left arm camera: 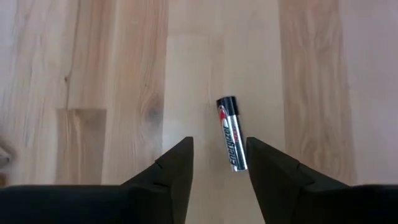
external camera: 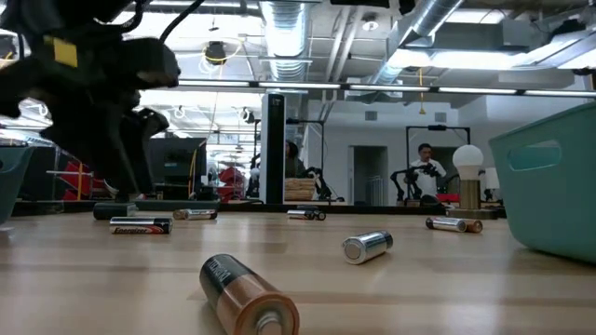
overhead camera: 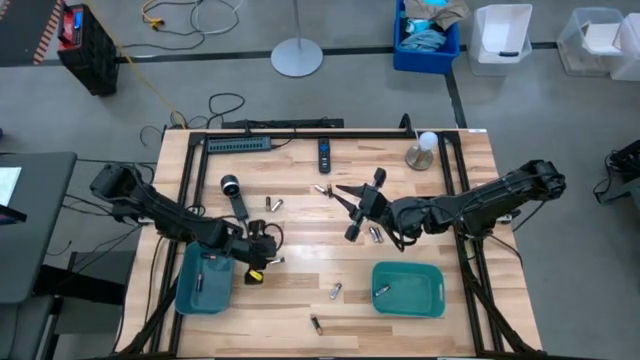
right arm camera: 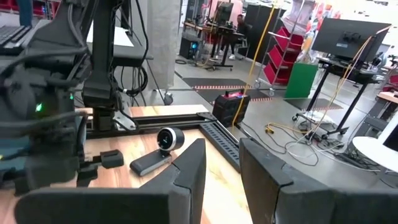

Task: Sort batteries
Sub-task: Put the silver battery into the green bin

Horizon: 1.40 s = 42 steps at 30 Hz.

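Observation:
Small silvery batteries lie on their sides about the wooden table: three pairs and three single ones (overhead camera: 316, 324). Another lies in the right teal tray (overhead camera: 432, 302). My left gripper (overhead camera: 270, 256) is open beside the left teal tray (overhead camera: 190, 297), pointing down. In the left wrist view (left arm camera: 219, 149), a silver, dark-ended battery (left arm camera: 231, 134) lies on the wood just ahead of its fingertips, closer to one finger. My right gripper (overhead camera: 346, 212) is open and holds nothing, raised over the table's middle (right arm camera: 222, 152).
A black webcam with a round silver-rimmed head (overhead camera: 233, 193) lies left of centre, also in the right wrist view (right arm camera: 163, 148). A dark remote (overhead camera: 324, 153), a power strip (overhead camera: 238, 144) and a white-bulb lamp (overhead camera: 423, 150) stand along the far edge. A copper-topped battery (external camera: 247, 296) lies near the low camera.

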Each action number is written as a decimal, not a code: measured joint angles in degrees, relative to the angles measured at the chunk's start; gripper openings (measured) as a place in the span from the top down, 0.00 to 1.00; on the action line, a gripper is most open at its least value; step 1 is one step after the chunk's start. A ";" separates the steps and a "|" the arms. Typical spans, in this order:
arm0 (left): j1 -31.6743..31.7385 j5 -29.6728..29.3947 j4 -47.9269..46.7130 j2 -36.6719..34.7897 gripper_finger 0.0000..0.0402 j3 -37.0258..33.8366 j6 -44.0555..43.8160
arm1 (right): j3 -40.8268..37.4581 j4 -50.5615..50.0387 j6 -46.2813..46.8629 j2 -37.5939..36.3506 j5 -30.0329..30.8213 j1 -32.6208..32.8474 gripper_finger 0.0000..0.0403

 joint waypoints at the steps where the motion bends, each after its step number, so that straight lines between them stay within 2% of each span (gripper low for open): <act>1: -0.23 -0.52 0.03 0.45 0.62 0.00 -0.42 | 0.00 0.19 0.00 0.00 0.00 0.00 0.72; 9: -1.73 -1.09 1.57 1.48 0.50 -0.07 -2.69 | 0.00 1.70 -0.64 0.00 -0.01 -0.62 0.72; 27: -1.92 -0.66 5.20 8.77 0.50 -0.11 -6.05 | 0.00 1.53 -0.46 0.02 -0.02 -1.40 0.72; 33: -1.94 -0.84 5.09 8.85 0.60 -0.11 -8.35 | 0.02 1.57 -1.06 -0.01 -0.02 -0.54 0.72; 42: -1.92 -1.39 4.78 8.91 0.87 -0.24 -9.72 | 0.07 2.05 -3.84 -2.87 -0.04 3.37 0.72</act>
